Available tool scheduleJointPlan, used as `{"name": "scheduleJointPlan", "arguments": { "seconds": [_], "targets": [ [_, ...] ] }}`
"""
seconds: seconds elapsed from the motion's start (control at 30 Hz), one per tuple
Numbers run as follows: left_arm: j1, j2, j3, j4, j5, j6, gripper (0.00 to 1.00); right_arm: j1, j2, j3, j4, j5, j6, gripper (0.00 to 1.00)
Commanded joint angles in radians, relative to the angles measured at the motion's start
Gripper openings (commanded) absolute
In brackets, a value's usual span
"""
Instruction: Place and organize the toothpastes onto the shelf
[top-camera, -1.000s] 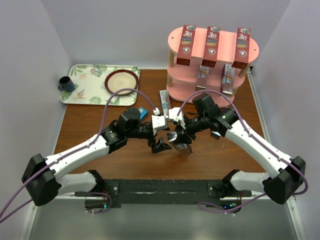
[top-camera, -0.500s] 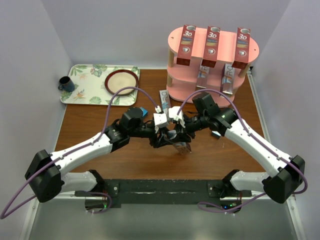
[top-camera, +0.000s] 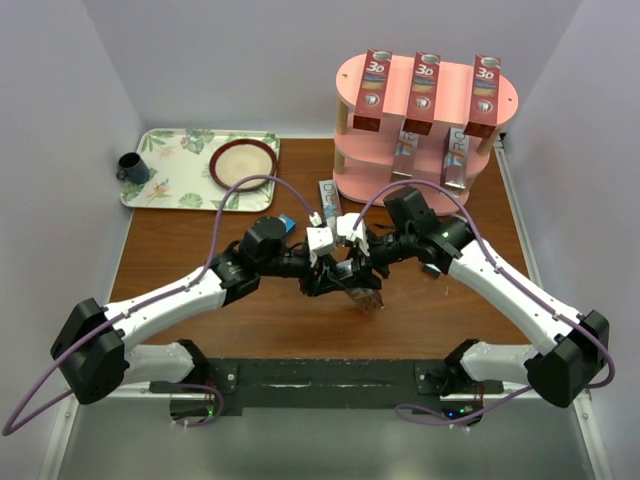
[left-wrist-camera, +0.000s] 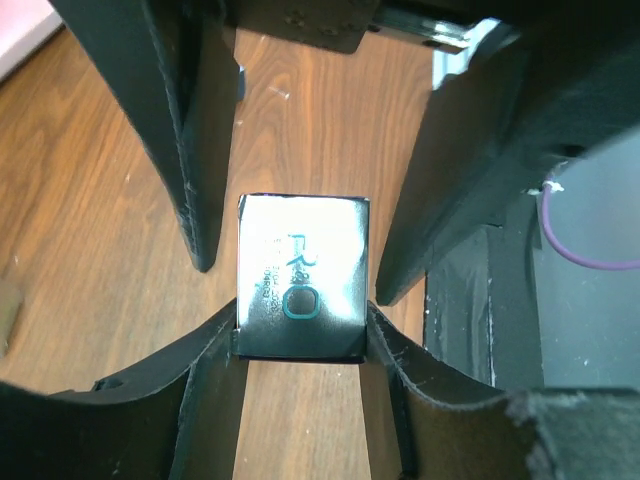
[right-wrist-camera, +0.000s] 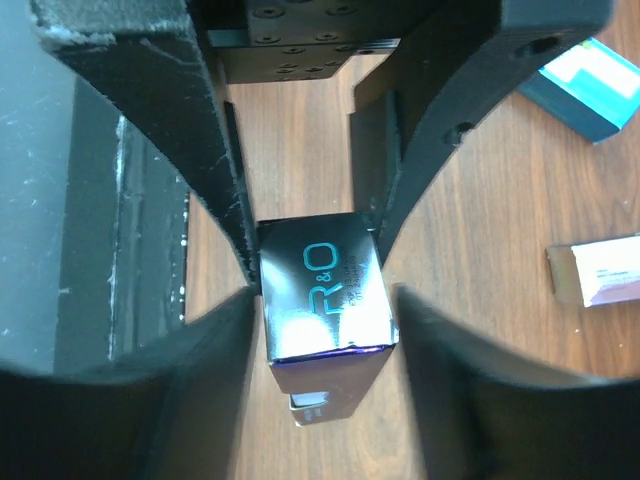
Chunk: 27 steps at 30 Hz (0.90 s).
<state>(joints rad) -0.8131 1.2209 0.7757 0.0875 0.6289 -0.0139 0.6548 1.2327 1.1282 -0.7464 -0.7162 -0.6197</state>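
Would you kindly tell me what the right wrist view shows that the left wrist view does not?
Only the right wrist view shows a teal-blue carton and a pale carton lying on the wooden table. Only the left wrist view shows a purple cable near its right edge. Both show the silver R&O carton flanked by black fingers above that table.

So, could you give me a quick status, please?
Left fingers shut on the silver carton. Right fingers flank it too, grip unclear. Loose carton lies before the shelf.
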Motion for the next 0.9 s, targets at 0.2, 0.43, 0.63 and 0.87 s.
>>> {"name": "scheduleJointPlan", "arguments": {
  "seconds": [0.2,0.43,0.63,0.87],
  "targets": [
    [-0.008,-0.136,-0.164,0.213,-0.221,-0.184,0.00,0.035,-0.053,-0.119,0.260,0.026,0.145,0.88],
    [-0.003,-0.313,-0.340,0.333,-0.517,-0.388,0.00,0.034,-0.212,-0.284,0.514,0.245,0.293,0.98],
    [-0.001,-0.480,-0.498,0.451,-0.712,-0.679,0.00,0.035,-0.321,-0.436,0.656,0.322,0.324,0.98],
    [-0.003,-0.544,-0.573,0.551,-0.741,-0.896,0.00,0.039,-0.309,-0.452,0.633,0.327,0.250,0.99]
  ]
}}
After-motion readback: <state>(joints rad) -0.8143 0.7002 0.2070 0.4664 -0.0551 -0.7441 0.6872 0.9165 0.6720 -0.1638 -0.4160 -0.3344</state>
